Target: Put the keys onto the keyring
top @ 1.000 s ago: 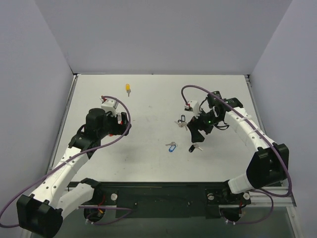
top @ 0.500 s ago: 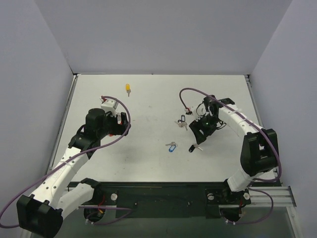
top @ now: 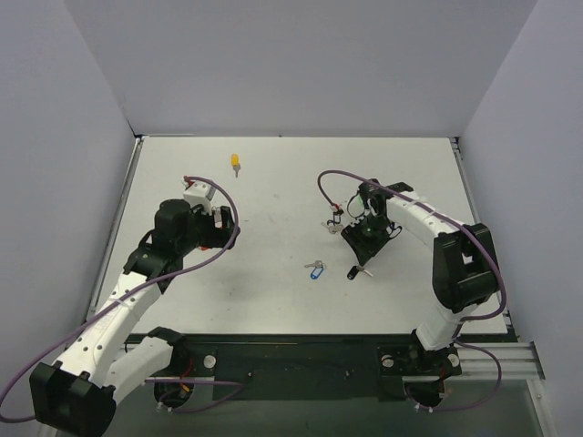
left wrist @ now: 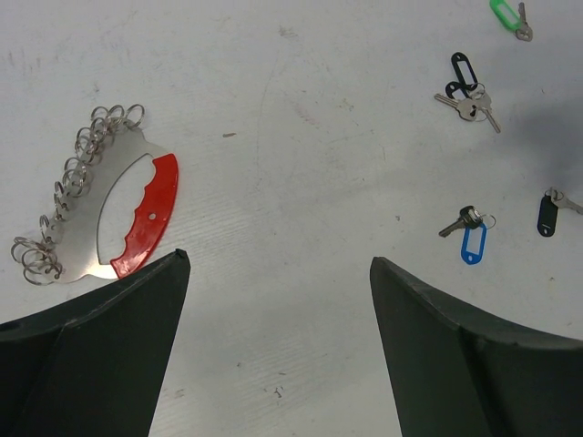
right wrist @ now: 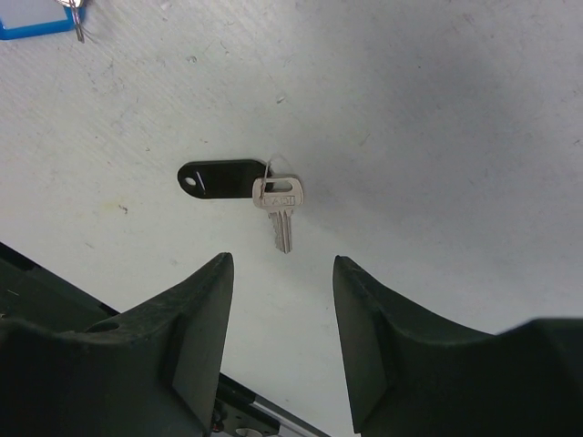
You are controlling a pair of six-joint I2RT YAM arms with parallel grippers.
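White tabletop [top: 273,300], lit evenly, with keys scattered right of centre.

- The left arm reaches in from the near-left corner. The left gripper [left wrist: 278,273] hangs above the surface with its jaws spread wide and nothing between them.
- The keyring [left wrist: 118,214] lies flat on the table, at the left of the left wrist view. It is a silver plate with a red arc [left wrist: 150,214] along one side and small wire rings [left wrist: 77,173] strung along the other. Its near end lines up with the tip of the left finger [left wrist: 109,346] in that view, but the finger is well above it and they do not touch. All the keys lie well apart from it.
- The yellow-tagged key [top: 235,163] lies alone toward the back of the table, left of centre.
- The blue-tagged key [top: 315,269] lies near the middle of the table.
- The black-tagged pair [left wrist: 465,86] lies behind and a little right of the blue one, beside the right arm's wrist.
- The green-tagged key [left wrist: 506,14] sits at the top edge of the left wrist view.
- The single black-tagged key [right wrist: 228,179] lies just right of the blue one, flat on the table.
- The right gripper [right wrist: 282,264] is poised over that key with its fingers parted and nothing held. In the right wrist view the blade points into the gap between the tips.
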